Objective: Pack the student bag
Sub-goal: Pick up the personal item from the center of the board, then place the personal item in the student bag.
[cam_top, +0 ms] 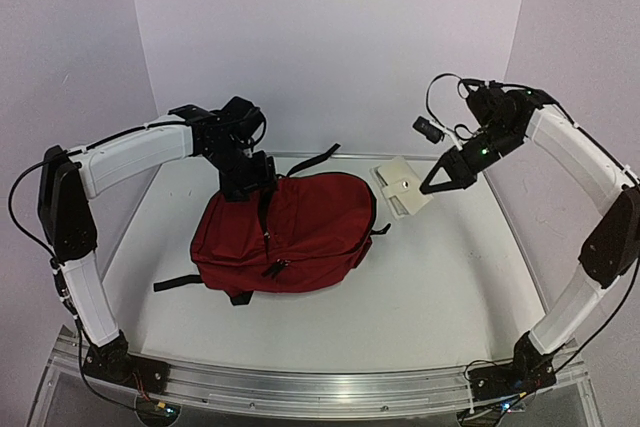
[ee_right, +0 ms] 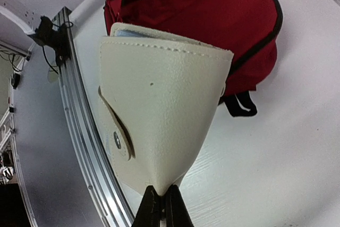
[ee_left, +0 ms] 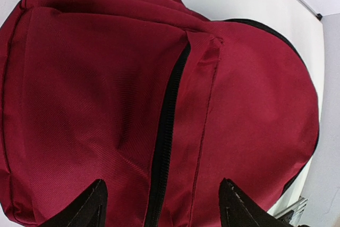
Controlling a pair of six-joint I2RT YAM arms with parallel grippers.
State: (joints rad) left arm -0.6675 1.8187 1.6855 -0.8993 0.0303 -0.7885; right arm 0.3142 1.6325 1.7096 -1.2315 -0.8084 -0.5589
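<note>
– Pincer check, right pincer (ee_right: 159, 198) first.
– Fully closed. It pinches one edge of a cream wallet (ee_right: 159, 110) with stitched seams and a snap tab. The hold is narrow, and the rest of the wallet fans out beyond the tips.
– Position?
– Near the table's (cam_top: 450, 287) far edge, right of centre. The wallet looks lifted, but I cannot confirm it is off the surface.
– Left pincer (ee_left: 162, 184)?
– Spread wide and holding nothing. It is poised over the student bag (cam_top: 290, 232), one finger on either side of a black zipper (ee_left: 167, 115). I cannot tell whether it touches the fabric.
– And the bag?
– It lies flat, left of centre toward the far edge, just beside the wallet. The zipper under the left pincer looks open.
– Recommendation?
– In my judgement the step is carrying the wallet to the bag. Travel slowly, because a thin edge grip lets the wallet swing or slip. The left arm should grip the unzipped compartment and hold its mouth open before the right arrives. Feed the folded edge in first, snap tab trailing, and let go only once the wallet is well inside.
</note>
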